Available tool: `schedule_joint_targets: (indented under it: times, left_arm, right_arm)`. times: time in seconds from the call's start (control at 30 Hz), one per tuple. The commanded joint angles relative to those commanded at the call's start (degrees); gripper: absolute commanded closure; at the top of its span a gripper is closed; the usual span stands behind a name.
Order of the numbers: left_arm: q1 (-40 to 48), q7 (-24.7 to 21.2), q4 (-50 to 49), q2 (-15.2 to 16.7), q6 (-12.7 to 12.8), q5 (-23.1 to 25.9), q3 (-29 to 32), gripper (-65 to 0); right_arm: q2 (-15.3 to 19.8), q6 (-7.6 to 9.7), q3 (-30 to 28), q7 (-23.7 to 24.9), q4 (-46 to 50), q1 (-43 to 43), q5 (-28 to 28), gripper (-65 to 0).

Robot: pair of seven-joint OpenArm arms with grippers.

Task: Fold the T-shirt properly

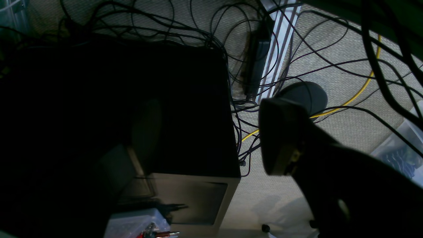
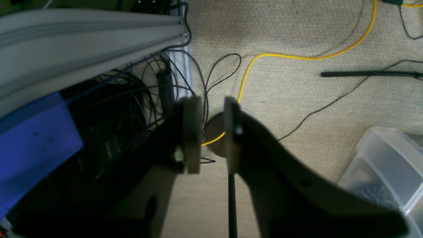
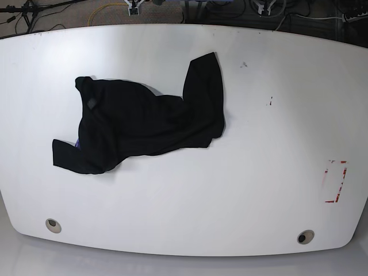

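The black T-shirt (image 3: 144, 123) lies crumpled on the white desk (image 3: 247, 172), left of centre, one sleeve pointing far. Right jaws stand narrowly apart, empty; left jaws' gap cannot be told.

Black T-shirt (image 3: 144, 123) lies crumpled and unfolded on the white table (image 3: 241, 190), left of centre, toward the far side. One part sticks up toward the far edge, another trails to the near left. Small purple bit shows at its left edge.

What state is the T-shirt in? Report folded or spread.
Neither: the T-shirt lies crumpled on the table, edges uneven, one part sticking out.
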Motion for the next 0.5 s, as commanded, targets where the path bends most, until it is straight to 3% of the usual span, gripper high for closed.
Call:
schedule_joint_targets:
  times: [0.5]
  left_arm:
    - [0.7,-0.7,0.6,0.1,0.0,0.1,0.1,-42.8]
  right_arm:
    - [0.1,-0.05,0.3,0.1,-0.2,-0.4,0.1,-6.2]
